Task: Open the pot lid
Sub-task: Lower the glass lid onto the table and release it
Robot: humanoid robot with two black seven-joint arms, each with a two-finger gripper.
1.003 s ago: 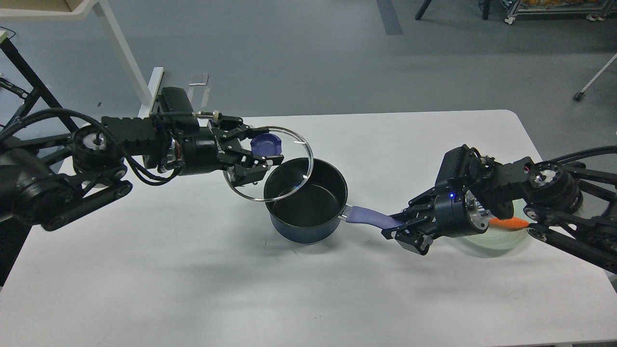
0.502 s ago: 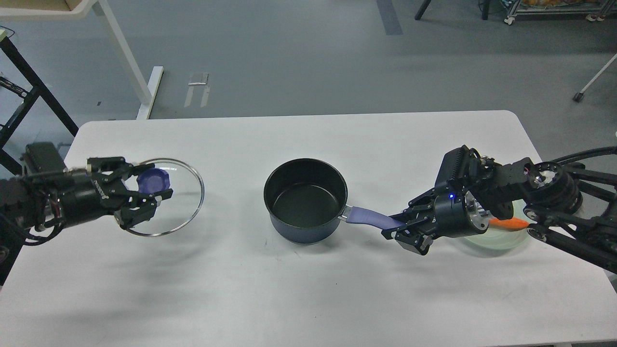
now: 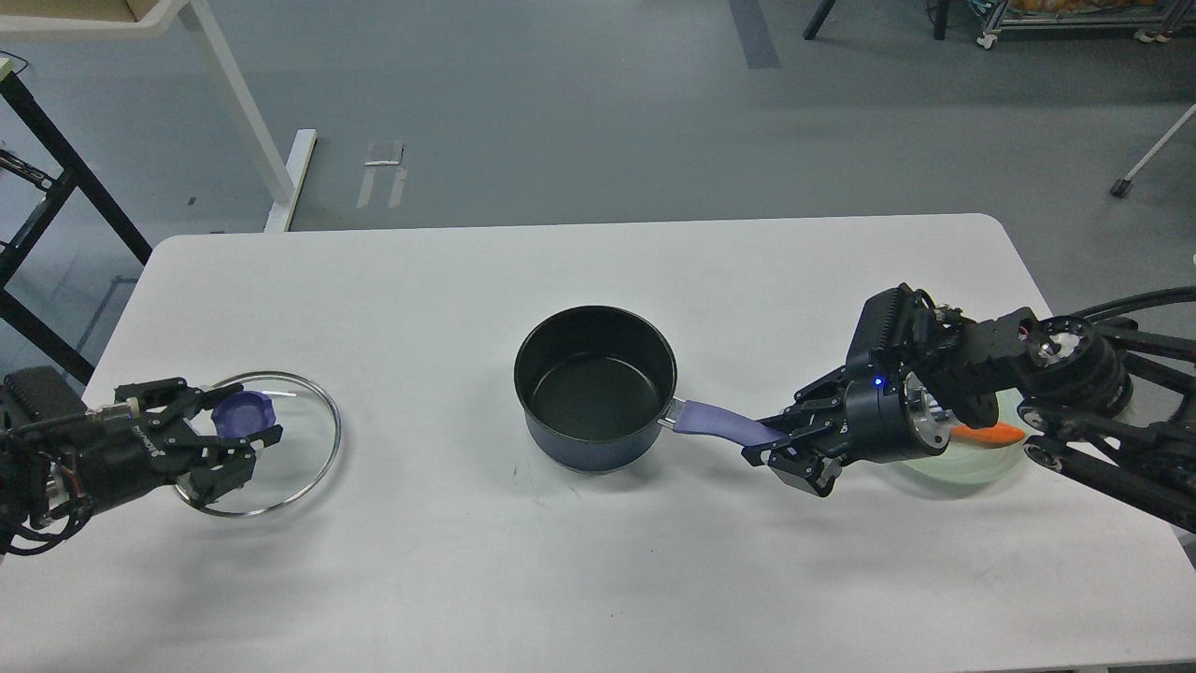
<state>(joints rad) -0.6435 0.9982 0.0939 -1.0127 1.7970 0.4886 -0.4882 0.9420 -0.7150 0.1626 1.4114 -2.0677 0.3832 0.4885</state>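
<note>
A dark blue pot [image 3: 595, 391] stands uncovered at the middle of the white table [image 3: 598, 579], its black inside empty. Its purple handle [image 3: 719, 423] points right. My right gripper [image 3: 780, 449] is shut on the end of that handle. The glass lid [image 3: 280, 458] with a blue knob [image 3: 241, 411] is at the table's left side, low over the surface or resting on it. My left gripper [image 3: 220, 435] is shut on the lid's knob.
A pale green plate [image 3: 972, 463] with an orange carrot [image 3: 990, 433] lies at the right, partly hidden behind my right arm. A white table leg [image 3: 243, 103] and a black frame [image 3: 56, 178] stand on the floor beyond the far left edge.
My left gripper carried the lid from above the pot's rim far to the left and down toward the table. The pot and my right gripper stayed in place.
</note>
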